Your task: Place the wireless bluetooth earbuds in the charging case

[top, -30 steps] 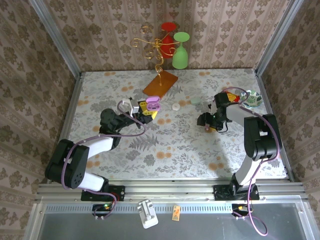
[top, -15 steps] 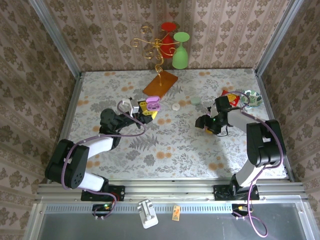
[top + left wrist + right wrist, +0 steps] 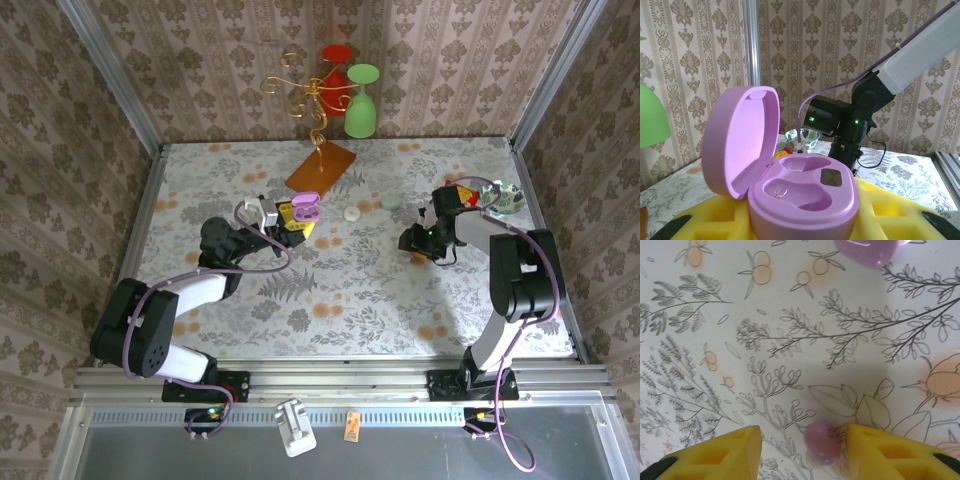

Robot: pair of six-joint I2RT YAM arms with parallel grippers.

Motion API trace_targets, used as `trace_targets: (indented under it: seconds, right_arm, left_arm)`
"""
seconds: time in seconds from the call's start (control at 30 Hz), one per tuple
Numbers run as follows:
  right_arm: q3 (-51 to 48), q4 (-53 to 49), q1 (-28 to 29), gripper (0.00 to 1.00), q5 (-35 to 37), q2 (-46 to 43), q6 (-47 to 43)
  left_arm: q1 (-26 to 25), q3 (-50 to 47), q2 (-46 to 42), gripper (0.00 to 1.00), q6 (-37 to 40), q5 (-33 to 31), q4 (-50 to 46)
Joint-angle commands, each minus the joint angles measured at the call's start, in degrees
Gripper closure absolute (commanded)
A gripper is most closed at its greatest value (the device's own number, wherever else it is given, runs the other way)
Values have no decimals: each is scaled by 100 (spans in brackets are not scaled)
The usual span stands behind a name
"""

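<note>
Fingers point(image 3: 875, 452) of the right end effector point(image 3: 804, 437) stand apart, low over the tabletop point(image 3: 790, 315), with a small lilac earbud point(image 3: 822, 442) lying between them, closer to one finger than the other. I'd centre on it before closing, then squeeze gently so it can't squirt out. A second lilac piece point(image 3: 867, 250) lies farther ahead. Across the tabletop, the left end effector point(image 3: 292, 222) is clamped on the open purple charging case point(image 3: 800, 190), lid point(image 3: 740, 135) tipped back, both wells bare, so I'd line the bud up with a well before letting go.
</note>
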Motion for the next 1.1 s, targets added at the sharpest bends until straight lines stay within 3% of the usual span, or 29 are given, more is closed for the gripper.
trace_targets:
  seconds: [0.0,0.63,1.07]
  right_arm:
    - [111,-76,-48,51,-233,155,-170]
    - [-290,245,-155,62,-839,72,-82]
    - [-254,257,-173,78,-801,172,-33]
  left_arm:
    - [55,-35,-138,78,38,52,227]
    - [52,35,-116,78,3,98,234]
    - [52,26,-103,78,3,99,234]
